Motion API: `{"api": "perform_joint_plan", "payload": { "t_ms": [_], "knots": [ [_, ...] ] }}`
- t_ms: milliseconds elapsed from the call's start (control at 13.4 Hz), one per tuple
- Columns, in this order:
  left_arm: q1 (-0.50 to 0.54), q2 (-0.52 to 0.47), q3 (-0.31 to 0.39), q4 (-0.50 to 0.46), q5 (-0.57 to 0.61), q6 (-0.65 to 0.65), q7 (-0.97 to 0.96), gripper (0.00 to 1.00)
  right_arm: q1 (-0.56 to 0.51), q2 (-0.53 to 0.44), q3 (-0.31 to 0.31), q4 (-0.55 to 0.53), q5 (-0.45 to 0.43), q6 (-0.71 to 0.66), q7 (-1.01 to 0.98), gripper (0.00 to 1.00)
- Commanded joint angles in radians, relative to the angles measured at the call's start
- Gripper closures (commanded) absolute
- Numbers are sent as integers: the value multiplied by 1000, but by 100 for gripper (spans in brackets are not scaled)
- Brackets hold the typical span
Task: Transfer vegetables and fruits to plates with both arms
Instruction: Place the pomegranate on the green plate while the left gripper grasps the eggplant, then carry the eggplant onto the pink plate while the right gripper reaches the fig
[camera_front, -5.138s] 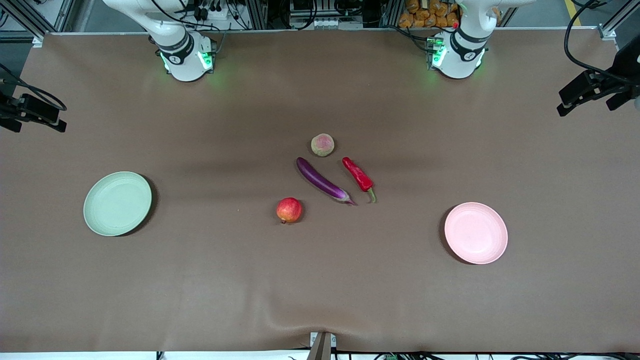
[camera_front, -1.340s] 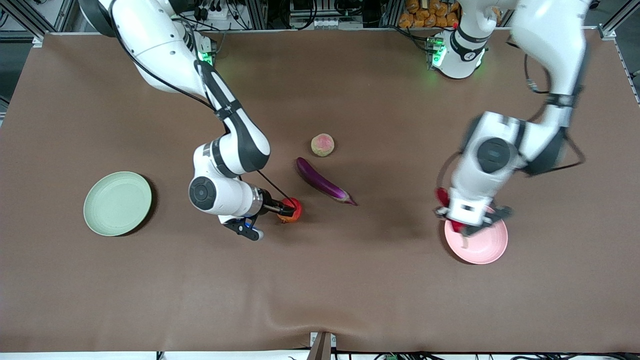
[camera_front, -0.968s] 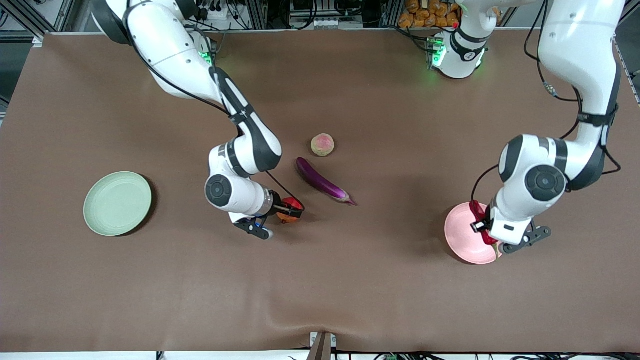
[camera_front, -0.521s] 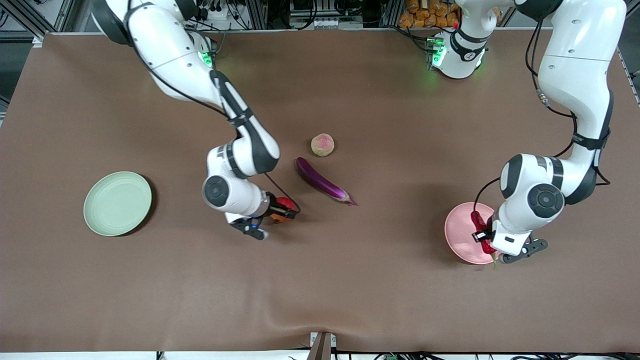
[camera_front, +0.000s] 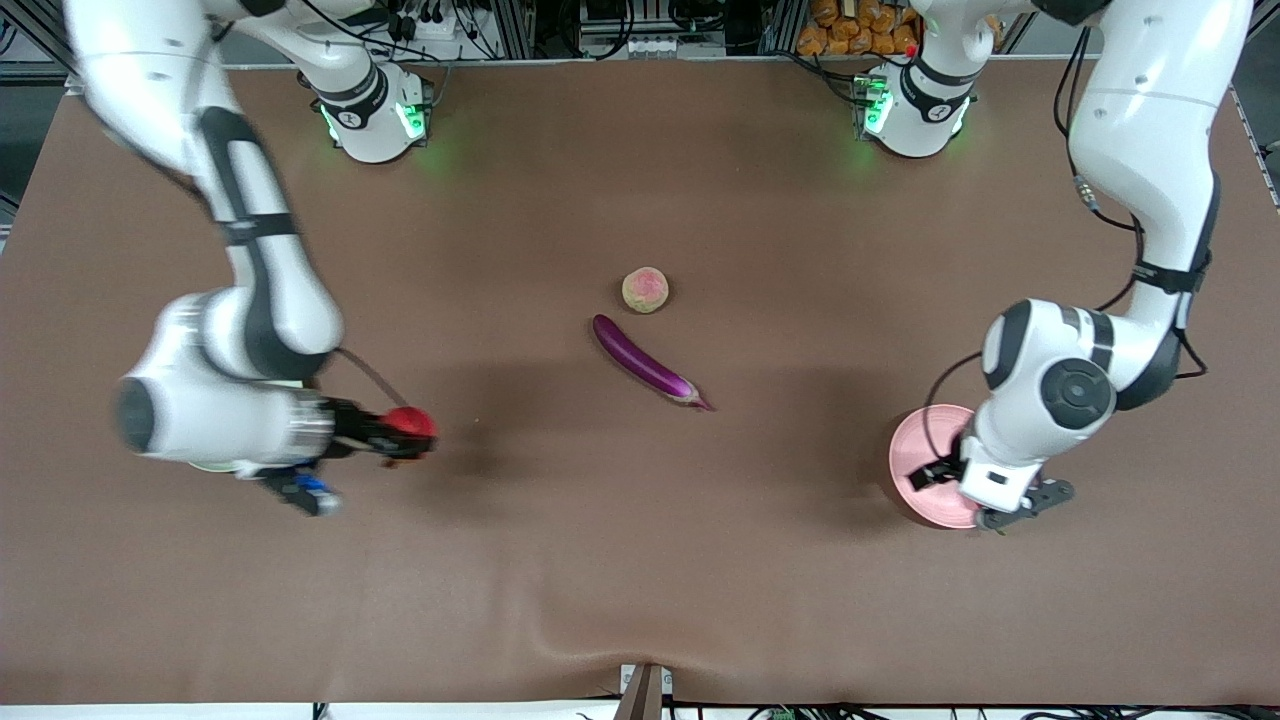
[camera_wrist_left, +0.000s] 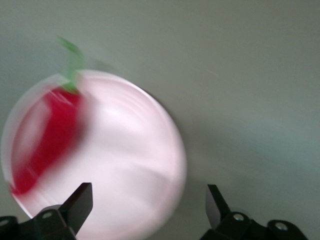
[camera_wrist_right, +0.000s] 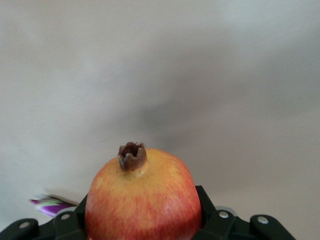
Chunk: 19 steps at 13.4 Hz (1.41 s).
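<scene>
My right gripper (camera_front: 405, 432) is shut on the red-orange fruit (camera_front: 412, 422), held in the air beside where the right arm's wrist covers the green plate. In the right wrist view the fruit (camera_wrist_right: 142, 200) fills the jaws. My left gripper (camera_front: 942, 472) hangs open over the pink plate (camera_front: 912, 445). The left wrist view shows the red chili pepper (camera_wrist_left: 47, 135) lying on that plate (camera_wrist_left: 125, 165), free of the fingers (camera_wrist_left: 80, 200). The purple eggplant (camera_front: 643, 366) and the pale blushed fruit (camera_front: 646, 290) lie mid-table.
Both arm bases (camera_front: 370, 110) stand along the table edge farthest from the front camera. A camera mount (camera_front: 643, 692) sticks up at the nearest edge, where the brown cloth (camera_front: 640, 560) wrinkles a little.
The right arm has lifted the red-orange fruit and swung it toward the green plate. The left gripper has opened and let the chili go onto the pink plate.
</scene>
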<state>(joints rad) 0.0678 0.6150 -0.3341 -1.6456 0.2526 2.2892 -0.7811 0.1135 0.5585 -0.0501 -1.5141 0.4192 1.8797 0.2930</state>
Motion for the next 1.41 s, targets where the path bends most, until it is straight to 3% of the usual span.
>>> {"api": "perform_joint_plan", "payload": {
  "t_ms": [0,149,372,521,819,894,1043,1117,1191,1266,1340],
  "knots": [
    [-70,-9,-91,0,-4,-34,-279,0,-118,-43,24,-37,-153,-57,-47,88],
    [-230,21,-85,36,-4,-34,-480,0,-208,-39,26,-44,-235,-57,-110,88],
    [-388,100,-77,114,4,-30,-743,0,-346,-6,24,-46,-279,-45,-302,98],
    [-453,121,-69,127,4,-28,-858,0,-400,33,26,-46,-359,25,-357,97],
    [-522,176,-54,127,4,-2,-990,0,-446,98,27,-47,-385,98,-437,94],
    [-526,195,-49,127,4,34,-1021,0,-446,112,27,-49,-384,104,-440,89],
    [-562,224,-33,132,2,107,-1063,0,-446,124,27,-64,-373,104,-440,49],
    [-581,230,-17,133,2,114,-1069,3,-448,124,27,-66,-372,102,-439,36],
    [-594,239,-7,133,4,119,-1066,13,-448,123,29,-66,-372,98,-440,26],
    [-603,247,-2,133,5,131,-1054,33,-443,118,32,-63,-370,93,-446,7],
    [-603,252,3,133,8,137,-1037,68,-431,112,36,-63,-369,85,-454,0]
  ]
}}
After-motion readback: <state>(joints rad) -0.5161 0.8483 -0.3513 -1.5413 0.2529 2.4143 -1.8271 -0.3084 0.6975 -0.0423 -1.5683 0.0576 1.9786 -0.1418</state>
